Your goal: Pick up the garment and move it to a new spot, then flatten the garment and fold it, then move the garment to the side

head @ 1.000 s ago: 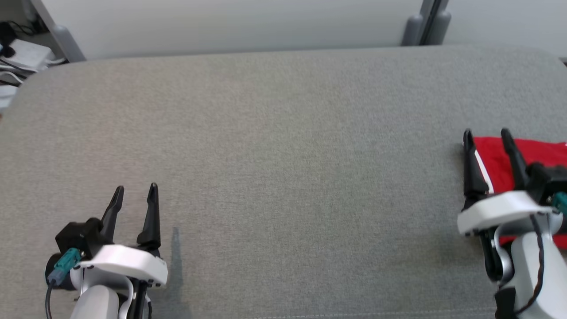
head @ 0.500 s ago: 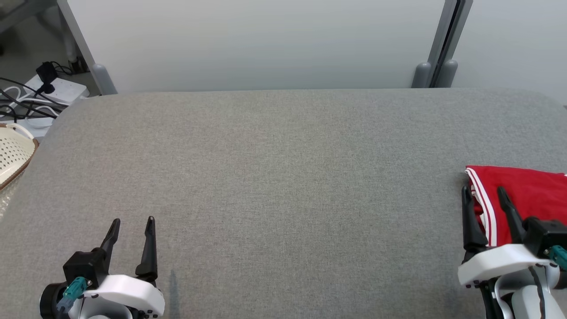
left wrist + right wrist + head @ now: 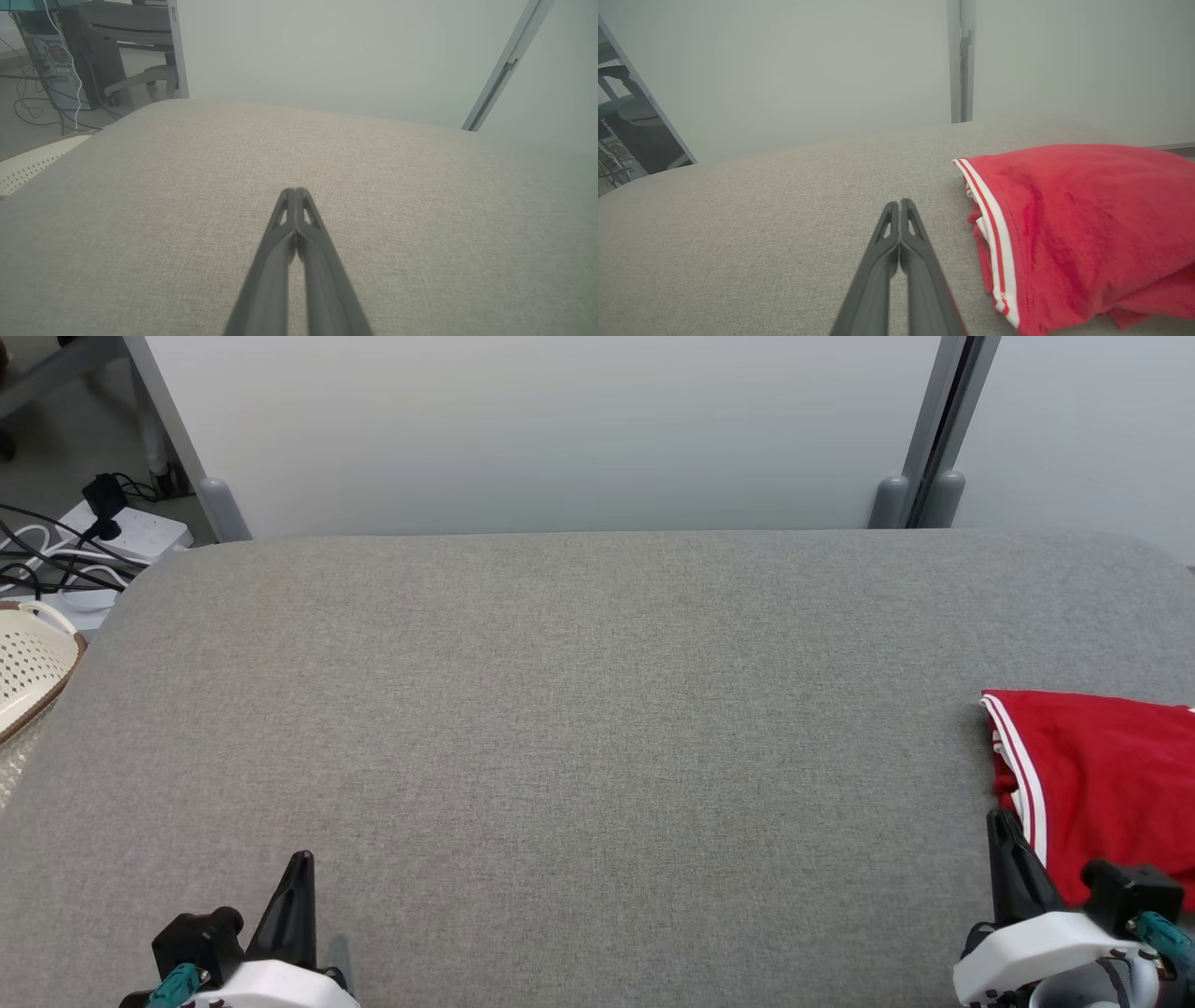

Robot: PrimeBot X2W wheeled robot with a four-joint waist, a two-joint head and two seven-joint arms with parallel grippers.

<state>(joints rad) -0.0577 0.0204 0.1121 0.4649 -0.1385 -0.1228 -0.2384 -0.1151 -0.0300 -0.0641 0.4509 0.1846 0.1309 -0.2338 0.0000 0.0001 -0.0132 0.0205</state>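
The garment (image 3: 1106, 779) is red with white stripes along one edge and lies folded at the right edge of the grey padded table (image 3: 597, 709). In the right wrist view the garment (image 3: 1078, 233) sits just right of my right gripper (image 3: 900, 203), whose fingers are pressed together with nothing between them. My right gripper (image 3: 1001, 821) stands low at the bottom right, beside the garment's striped edge and apart from it. My left gripper (image 3: 301, 861) is at the bottom left, shut and empty. Seen from the left wrist, my left gripper (image 3: 295, 191) points over bare fabric.
A cream perforated basket (image 3: 28, 663) stands off the table's left side. Cables and a power strip (image 3: 112, 527) lie on the floor behind it. A pale wall with grey posts (image 3: 920, 495) runs along the table's far edge.
Both grippers have shut from open and dropped toward the bottom of the head view. The right one has drawn back off the garment. The camera tilted up early on, showing more wall.
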